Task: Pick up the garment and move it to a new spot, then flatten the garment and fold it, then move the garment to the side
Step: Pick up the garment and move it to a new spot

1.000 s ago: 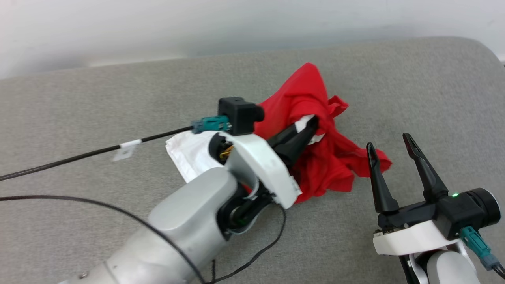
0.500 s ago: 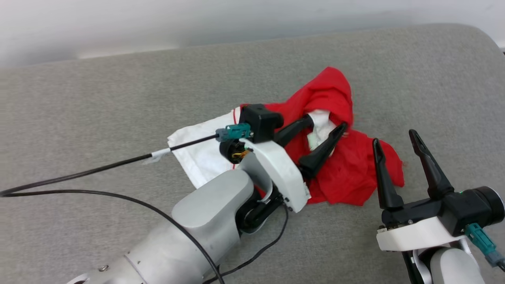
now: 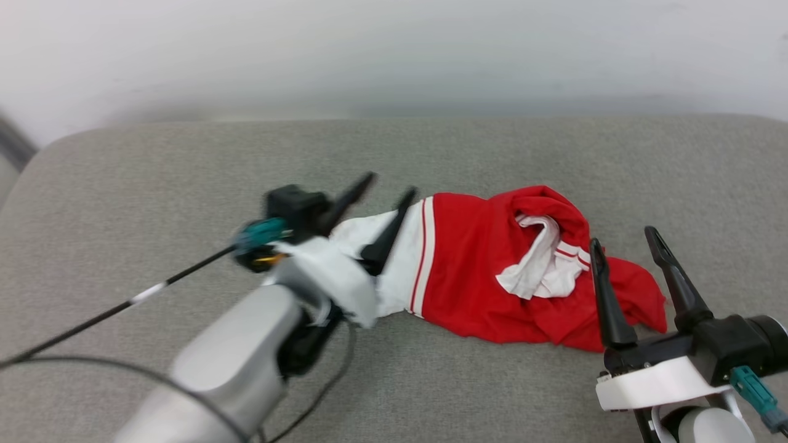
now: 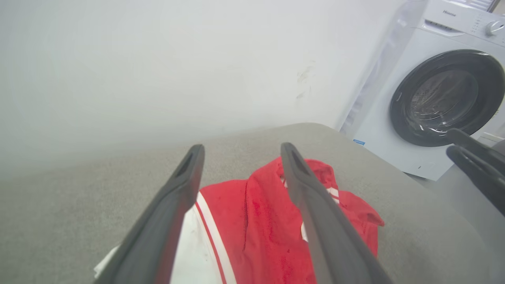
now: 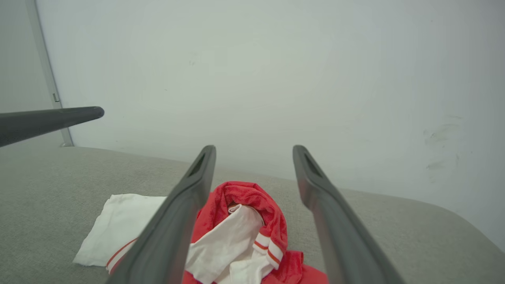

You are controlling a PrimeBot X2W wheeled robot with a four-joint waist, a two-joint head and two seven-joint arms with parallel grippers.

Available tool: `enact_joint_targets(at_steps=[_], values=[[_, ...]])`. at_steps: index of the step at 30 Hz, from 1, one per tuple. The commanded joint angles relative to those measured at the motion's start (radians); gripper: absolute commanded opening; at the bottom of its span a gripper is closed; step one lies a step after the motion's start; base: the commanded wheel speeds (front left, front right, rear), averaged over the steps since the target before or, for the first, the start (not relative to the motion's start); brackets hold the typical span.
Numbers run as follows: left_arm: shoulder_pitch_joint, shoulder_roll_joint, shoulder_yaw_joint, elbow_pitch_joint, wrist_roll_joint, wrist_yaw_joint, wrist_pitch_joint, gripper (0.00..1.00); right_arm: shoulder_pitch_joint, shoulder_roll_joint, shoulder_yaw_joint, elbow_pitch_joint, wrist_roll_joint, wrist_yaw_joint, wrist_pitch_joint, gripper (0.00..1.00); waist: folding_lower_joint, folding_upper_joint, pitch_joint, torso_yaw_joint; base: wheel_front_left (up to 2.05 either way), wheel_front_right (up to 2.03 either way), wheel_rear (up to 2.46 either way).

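Note:
The garment (image 3: 480, 277), a red jersey with white sleeves and red-and-white striped trim, lies crumpled on the grey cushioned surface (image 3: 154, 184). One white sleeve spreads out at its left end; another white sleeve is bunched on top near the right. My left gripper (image 3: 389, 184) is open, raised over the left white sleeve, holding nothing. My right gripper (image 3: 623, 237) is open at the garment's right end, empty. In the left wrist view the garment (image 4: 260, 228) lies beneath my spread fingers (image 4: 185, 185). The right wrist view shows the garment (image 5: 236, 228) below and ahead.
A white washing machine (image 4: 434, 94) with a dark round door stands beyond the cushion's right end. A pale wall (image 3: 394, 55) runs behind the surface. A black cable (image 3: 111, 314) trails from my left wrist over the cushion's left part.
My left gripper has let go of the garment and drawn back to the left, open. The garment now lies lower and more spread out. The head camera has shifted too.

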Motion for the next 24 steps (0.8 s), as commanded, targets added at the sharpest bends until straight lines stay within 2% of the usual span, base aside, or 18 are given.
enact_joint_targets(at_steps=[1, 6, 10, 13, 15, 20, 24], values=[[0.063, 0.038, 0.062, -0.048, 0.060, 0.026, -0.005, 1.00, 0.021, 0.001, -0.005, -0.004, -0.001, -0.001, -0.002, 1.00, 0.0001, 0.0000, -0.021, 0.027, 0.00, 0.00, 0.00], [0.278, 0.136, 0.320, -0.251, 0.248, 0.081, -0.005, 1.00, 0.037, 0.000, -0.012, -0.009, -0.004, -0.001, -0.002, 1.00, 0.0001, 0.0000, -0.039, 0.052, 0.00, 0.00, 0.00], [0.471, 0.147, 0.499, -0.386, 0.364, 0.089, -0.005, 1.00, 0.053, 0.000, -0.012, -0.011, 0.001, -0.001, -0.002, 1.00, 0.0001, 0.0000, -0.051, 0.062, 0.00, 0.00, 0.00], [0.590, 0.124, 0.585, -0.453, 0.445, 0.076, -0.005, 1.00, 0.055, 0.001, -0.008, -0.011, 0.004, -0.001, -0.002, 1.00, 0.0001, 0.0000, -0.057, 0.066, 0.00, 0.00, 0.00], [0.623, 0.109, 0.607, -0.468, 0.470, 0.072, -0.005, 1.00, 0.058, 0.001, -0.006, -0.010, 0.005, -0.001, -0.002, 1.00, 0.0001, 0.0000, -0.058, 0.068, 0.00, 0.00, 0.00], [0.739, 0.009, 0.705, -0.516, 0.539, 0.055, -0.005, 1.00, 0.069, 0.001, 0.003, -0.008, 0.014, -0.001, -0.002, 1.00, 0.0001, 0.0000, -0.063, 0.066, 0.00, 0.00, 0.00], [0.785, -0.052, 0.754, -0.543, 0.603, 0.008, -0.005, 1.00, 0.072, 0.001, 0.006, -0.006, 0.016, -0.001, -0.002, 1.00, 0.0001, 0.0000, -0.064, 0.063, 0.00, 0.00, 0.00]])
